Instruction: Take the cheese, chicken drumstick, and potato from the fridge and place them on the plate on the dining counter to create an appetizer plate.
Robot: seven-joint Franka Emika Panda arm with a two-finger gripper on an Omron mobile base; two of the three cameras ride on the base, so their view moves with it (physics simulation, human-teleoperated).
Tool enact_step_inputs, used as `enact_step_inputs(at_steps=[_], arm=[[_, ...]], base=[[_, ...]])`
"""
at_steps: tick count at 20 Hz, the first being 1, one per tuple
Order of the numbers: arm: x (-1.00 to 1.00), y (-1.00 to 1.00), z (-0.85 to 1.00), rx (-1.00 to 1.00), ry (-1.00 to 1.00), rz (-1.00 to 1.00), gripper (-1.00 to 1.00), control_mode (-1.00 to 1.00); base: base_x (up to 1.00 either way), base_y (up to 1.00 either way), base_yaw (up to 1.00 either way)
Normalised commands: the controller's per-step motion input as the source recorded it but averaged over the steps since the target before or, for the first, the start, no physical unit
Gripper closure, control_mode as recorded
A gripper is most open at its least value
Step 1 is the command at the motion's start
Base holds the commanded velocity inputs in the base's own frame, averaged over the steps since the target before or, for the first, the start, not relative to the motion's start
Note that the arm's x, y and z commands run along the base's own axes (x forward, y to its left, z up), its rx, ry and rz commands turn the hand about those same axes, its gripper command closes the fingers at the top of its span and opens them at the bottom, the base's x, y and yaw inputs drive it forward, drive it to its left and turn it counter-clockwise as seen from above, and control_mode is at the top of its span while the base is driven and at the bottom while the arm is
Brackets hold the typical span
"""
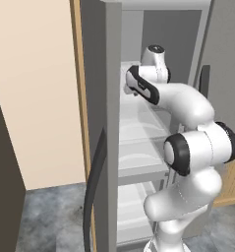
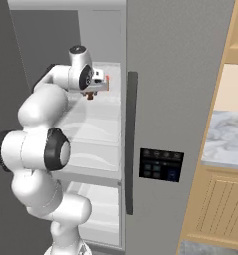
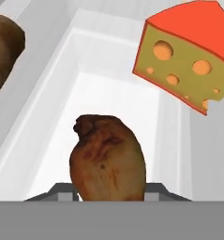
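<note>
While inside the fridge [image 2: 180,74], the tool [image 3: 108,194] grips the chicken drumstick [image 3: 108,159] — cheese [image 3: 188,56] nearby.

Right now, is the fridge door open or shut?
Open: the fridge shows white shelves, and the arm reaches inside toward the chicken drumstick.

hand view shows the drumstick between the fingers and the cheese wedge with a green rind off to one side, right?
Not quite: the rind is red, not green. The hand view shows the cheese as a yellow wedge with a red rind face, off to one side of the chicken drumstick, which does sit between the gripper fingers inside the fridge.
</note>
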Motion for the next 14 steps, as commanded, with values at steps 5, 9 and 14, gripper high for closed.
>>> enact_step_inputs(at_steps=[5,9,14], arm=[[-0.8,0.0,0.0,0.0,-0.05,0.0,1.0,-1.0],[-0.74,0.0,0.0,0.0,-0.08,0.0,1.0,-1.0],[-0.69,0.0,0.0,0.0,-0.08,0.0,1.0,-1.0]], base=[[0.0,0.0,0.0],[0.0,0.0,0.0],[0.0,0.0,0.0]])
